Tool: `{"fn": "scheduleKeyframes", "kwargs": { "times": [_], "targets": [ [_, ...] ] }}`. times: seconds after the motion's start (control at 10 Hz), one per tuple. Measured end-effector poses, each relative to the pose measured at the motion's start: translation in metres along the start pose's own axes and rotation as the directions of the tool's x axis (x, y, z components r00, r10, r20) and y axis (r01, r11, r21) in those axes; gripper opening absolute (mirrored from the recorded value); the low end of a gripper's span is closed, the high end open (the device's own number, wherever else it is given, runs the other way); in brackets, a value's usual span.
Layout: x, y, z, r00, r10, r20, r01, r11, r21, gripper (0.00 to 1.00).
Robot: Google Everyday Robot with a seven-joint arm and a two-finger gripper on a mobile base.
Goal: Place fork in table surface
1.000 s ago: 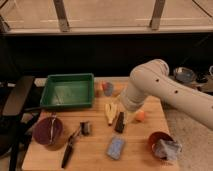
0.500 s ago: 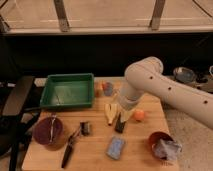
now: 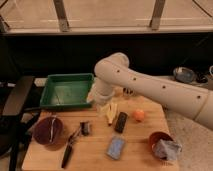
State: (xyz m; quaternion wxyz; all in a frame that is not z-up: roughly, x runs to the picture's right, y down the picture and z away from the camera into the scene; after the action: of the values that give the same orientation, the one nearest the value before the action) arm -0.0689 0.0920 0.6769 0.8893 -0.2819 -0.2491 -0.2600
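Observation:
The fork (image 3: 50, 131) shows as a thin silvery line lying in the dark red bowl (image 3: 41, 135) at the front left of the table surface (image 3: 95, 157), a light tan plank top. My white arm reaches in from the right and bends down at the table's middle. The gripper (image 3: 100, 101) hangs at its end, by the right edge of the green tray (image 3: 65, 90) and just above the pale yellow pronged object (image 3: 109, 112). It is well to the right of the bowl and the fork, and nothing shows in it.
A black-handled utensil (image 3: 69, 149) lies right of the bowl, with a small dark object (image 3: 86, 128) beside it. There is a black block (image 3: 120, 122), an orange ball (image 3: 139, 115), a blue sponge (image 3: 116, 148), and a brown bowl holding a cloth (image 3: 161, 145) at the front right.
My arm has swung left and back, from above the black block to the green tray's right edge. The objects on the table have not moved.

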Motion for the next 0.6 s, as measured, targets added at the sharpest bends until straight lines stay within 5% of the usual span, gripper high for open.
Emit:
{"fn": "scheduleKeyframes", "kwargs": {
  "times": [0.3, 0.6],
  "targets": [
    [-0.044, -0.047, 0.034, 0.992, -0.126, 0.020, 0.126, 0.992, -0.016, 0.65],
    [-0.085, -0.091, 0.070, 0.970, -0.240, 0.045, 0.242, 0.970, -0.030, 0.65]
  ]
}}
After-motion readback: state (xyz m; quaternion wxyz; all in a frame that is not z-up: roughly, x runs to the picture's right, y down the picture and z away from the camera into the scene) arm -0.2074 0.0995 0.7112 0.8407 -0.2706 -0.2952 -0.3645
